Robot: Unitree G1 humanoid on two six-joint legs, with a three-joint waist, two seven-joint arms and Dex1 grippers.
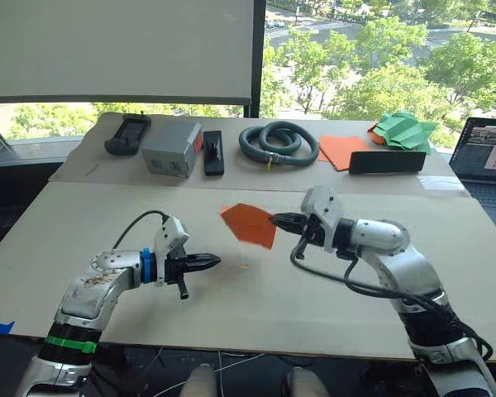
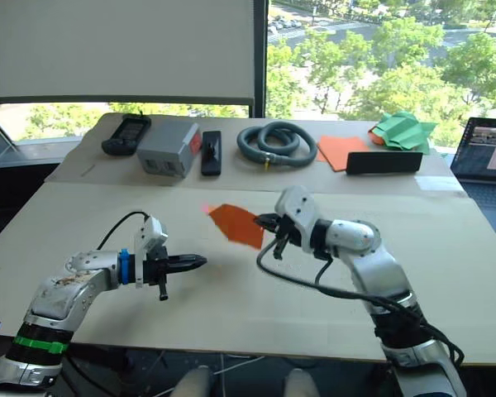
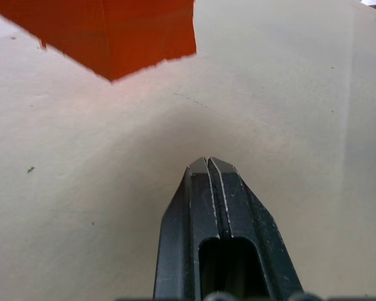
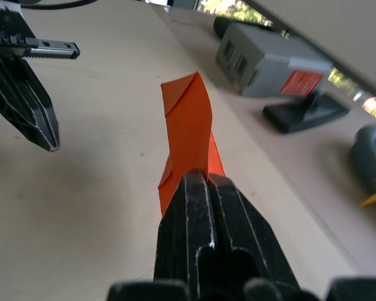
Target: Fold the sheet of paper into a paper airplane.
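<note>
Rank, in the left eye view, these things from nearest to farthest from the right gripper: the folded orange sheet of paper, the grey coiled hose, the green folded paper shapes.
From the right gripper:
1. The folded orange sheet of paper, pinched at its edge, toward the robot's left.
2. The grey coiled hose, at the table's far side, roughly straight ahead.
3. The green folded paper shapes, at the far right corner, beside the laptop.
</note>
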